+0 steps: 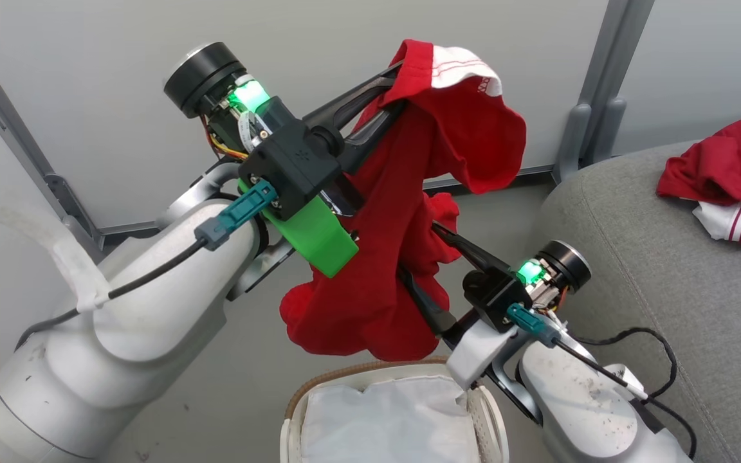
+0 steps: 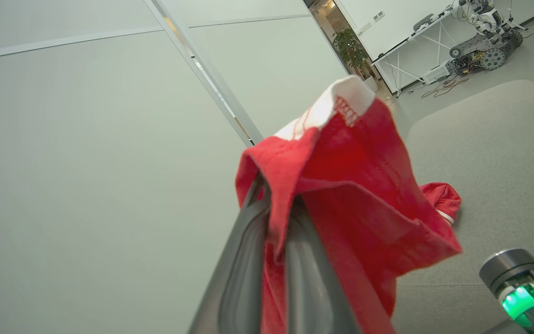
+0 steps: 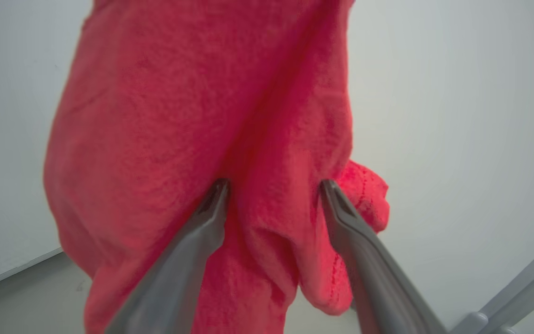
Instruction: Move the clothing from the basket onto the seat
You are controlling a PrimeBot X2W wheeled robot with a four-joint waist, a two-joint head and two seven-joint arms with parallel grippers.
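Two bright red soft fabric garments are figuring in this job. One, a crumpled red T-shirt with a white striped part, is already lying on the large grey woven-fabric sofa seat, well apart from the basket. I am holding the other red garment, the one with a white patch edged in thin red stripes, high above the oval white perforated plastic basket. My left gripper is pinching the cloth near its top, fingers closed tight on it. My right gripper is standing parted lower down, with a fold of the hanging cloth lying between its two fingers, not yet squeezed. The white cloth liner is showing bare in the part of the basket I am seeing. Its near end is cut off, so I am not ruling out more clothing there. By my reckoning the job is nearing its end: carrying this piece rightward to the seat and letting go is what is remaining.
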